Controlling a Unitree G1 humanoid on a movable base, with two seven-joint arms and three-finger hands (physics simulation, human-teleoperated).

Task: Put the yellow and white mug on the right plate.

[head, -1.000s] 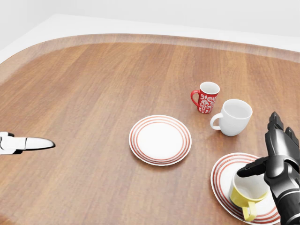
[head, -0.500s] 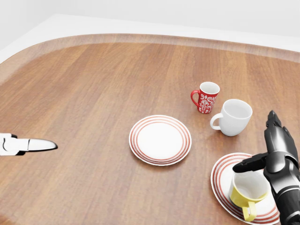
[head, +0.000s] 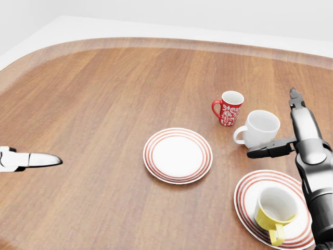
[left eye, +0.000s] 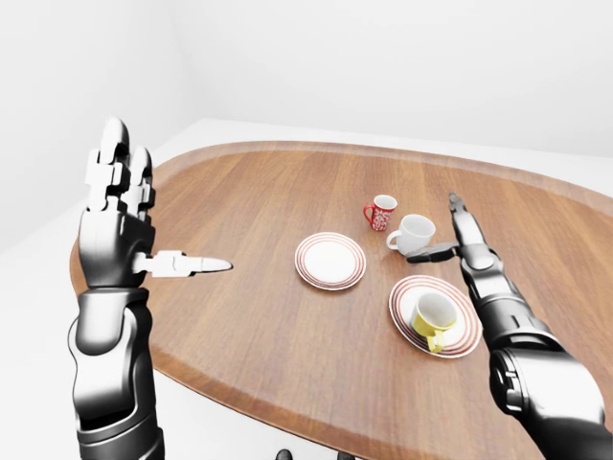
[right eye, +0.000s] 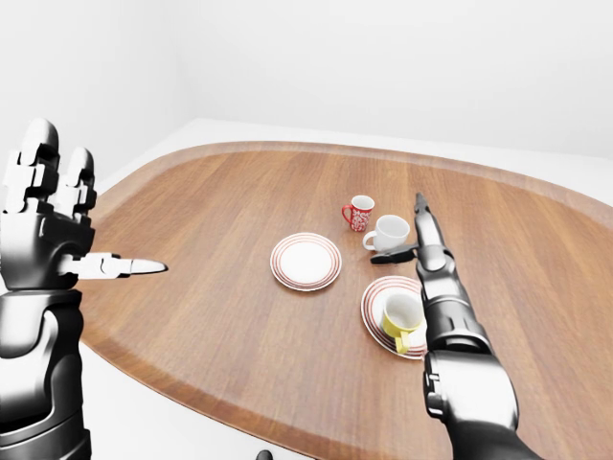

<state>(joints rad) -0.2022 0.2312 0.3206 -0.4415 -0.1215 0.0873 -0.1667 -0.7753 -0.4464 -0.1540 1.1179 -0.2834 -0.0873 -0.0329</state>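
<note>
Yellow and white mug [head: 276, 210] upright on right plate [head: 248, 194], lower right of head view. Right hand [head: 299, 136] beside the white mug, fingers extended together, empty. Left hand [left eye: 120, 206] raised, fingers open.

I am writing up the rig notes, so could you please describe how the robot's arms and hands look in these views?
Both arms are glossy dark grey to black, built of rounded, segmented shells with visible joints. The left hand has blocky fingers with light grey or white segments and a pale thumb with a dark pointed tip. The right hand is all black, with slim tapering fingers. No cables or markings show.
</note>
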